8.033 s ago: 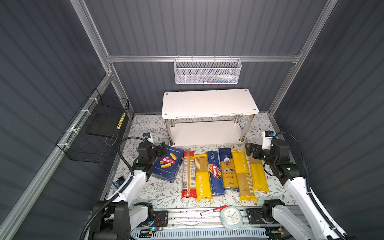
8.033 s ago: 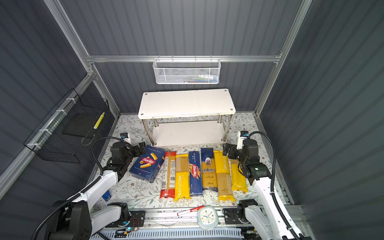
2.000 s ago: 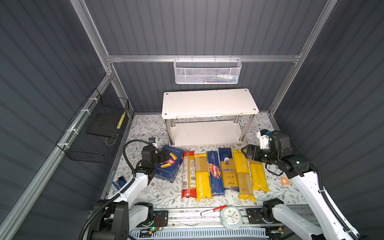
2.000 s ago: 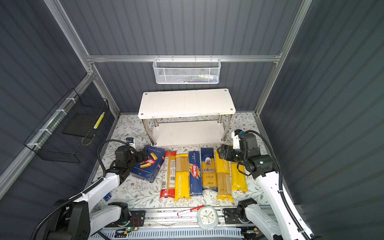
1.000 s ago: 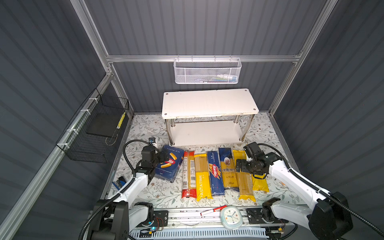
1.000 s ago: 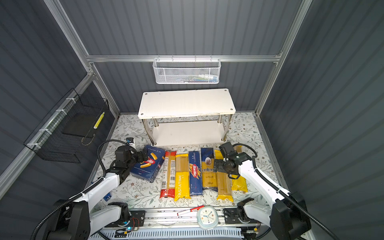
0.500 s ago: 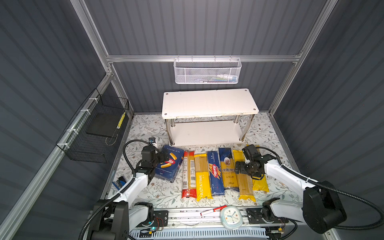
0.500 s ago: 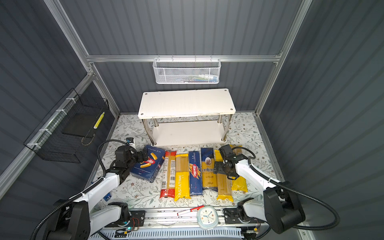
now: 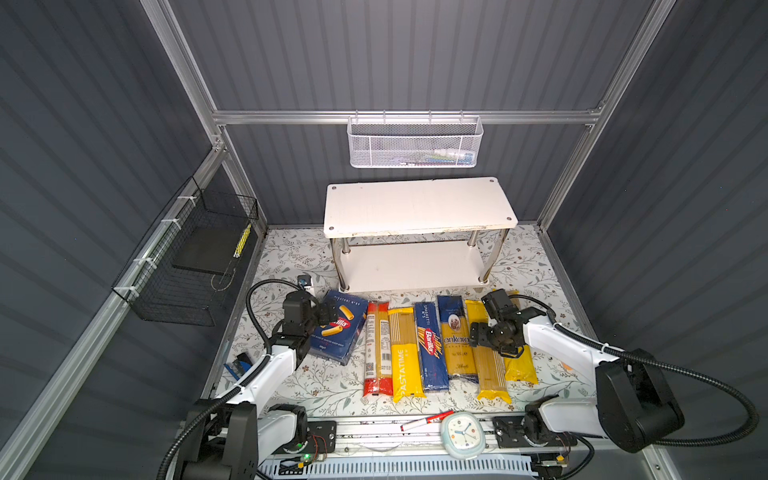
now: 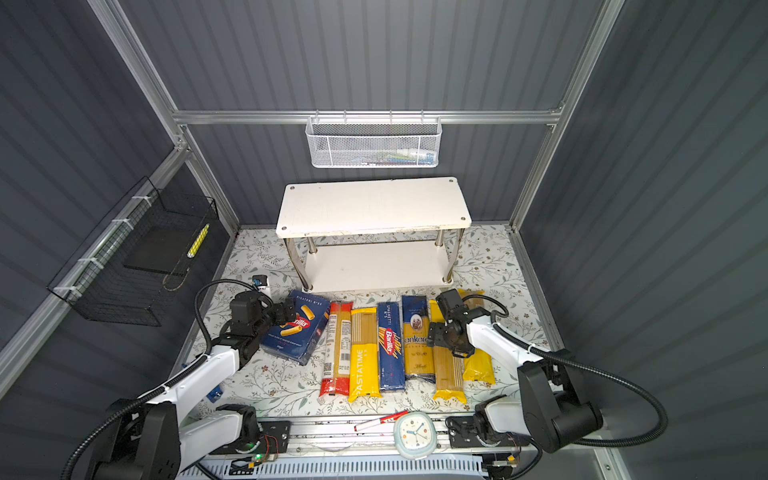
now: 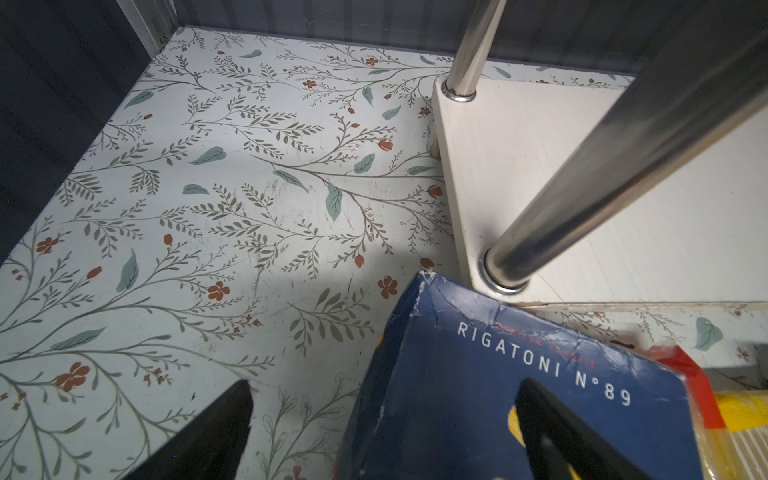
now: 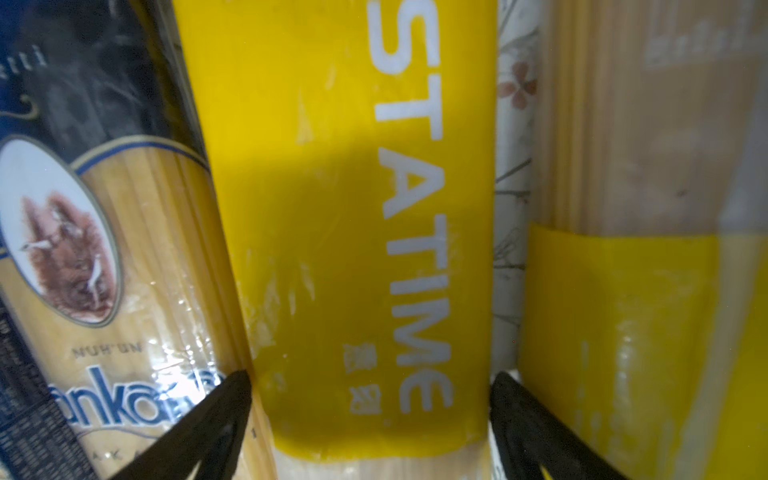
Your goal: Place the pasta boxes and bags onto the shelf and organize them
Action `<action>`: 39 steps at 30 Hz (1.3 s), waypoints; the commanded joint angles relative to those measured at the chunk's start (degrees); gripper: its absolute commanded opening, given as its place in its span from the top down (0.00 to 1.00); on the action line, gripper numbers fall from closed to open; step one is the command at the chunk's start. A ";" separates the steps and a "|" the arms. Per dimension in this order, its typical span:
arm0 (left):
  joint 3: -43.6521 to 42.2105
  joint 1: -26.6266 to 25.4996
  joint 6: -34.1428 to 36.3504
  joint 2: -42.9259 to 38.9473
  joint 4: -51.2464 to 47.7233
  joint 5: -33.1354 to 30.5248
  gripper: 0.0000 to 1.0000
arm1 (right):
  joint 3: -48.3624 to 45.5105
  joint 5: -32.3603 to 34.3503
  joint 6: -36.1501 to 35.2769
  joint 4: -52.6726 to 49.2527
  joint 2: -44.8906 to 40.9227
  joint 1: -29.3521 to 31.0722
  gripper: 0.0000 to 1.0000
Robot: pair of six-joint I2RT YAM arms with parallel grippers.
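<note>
In both top views the shelf [image 9: 419,208] is seen at the middle of the far edge of the floral worktop [image 9: 291,257]. All the pasta packets are laid side by side on the worktop between the shelf and the near edge. From the left edge these are the rigatoni box [image 9: 338,332], the red-ended bag [image 9: 377,349], the left PASTATIME bag [image 9: 405,357], the spaghetti box [image 9: 430,345], the ankara bag [image 9: 455,345], the middle PASTATIME bag [image 9: 492,374] and the right PASTATIME bag [image 9: 519,365]. The left pincer [image 9: 328,314] is held over the far left corner of the rigatoni box, and the right pincer [image 10: 446,340] is set low over the middle PASTATIME bag. In the left wrist view the left pincer [image 11: 386,383] is shown spread. One finger is placed over the bare worktop [image 11: 208,187] and the other over the printed face of the rigatoni box [image 11: 519,395]. The corner of the box lies just beside a chrome leg [image 11: 623,166] of the shelf. In the right wrist view the right pincer [image 12: 370,378] is shown spread astride the middle PASTATIME bag [image 12: 332,208]. A fingertip [image 12: 232,395] is set at each long side, between the ankara bag [image 12: 124,249] and the right PASTATIME bag [image 12: 644,291]. Whether the bag is pressed cannot be told.
</note>
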 commanded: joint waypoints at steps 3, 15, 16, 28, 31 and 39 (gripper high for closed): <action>1.63 -0.26 0.12 0.09 -1.20 -0.20 0.00 | -2.06 1.18 1.81 -1.02 -1.06 -0.09 0.18; 1.51 -0.26 0.05 -0.04 -1.20 -0.28 0.00 | -2.23 1.26 2.62 -0.40 -1.52 0.04 0.33; 1.56 -0.26 0.11 0.08 -1.20 -0.28 0.01 | -2.16 1.33 2.59 -0.40 -1.65 -0.02 0.36; 1.59 -0.26 0.05 0.04 -1.29 -0.47 0.00 | -3.54 1.83 3.54 -0.04 -5.51 0.05 0.60; 1.49 -0.26 -0.05 -0.02 -1.20 -0.55 0.00 | -3.56 2.17 3.65 -0.38 -6.23 0.07 0.66; 1.44 -0.26 -0.05 0.02 -1.18 -0.63 0.01 | -3.28 1.58 4.15 -0.13 -10.78 -0.06 0.91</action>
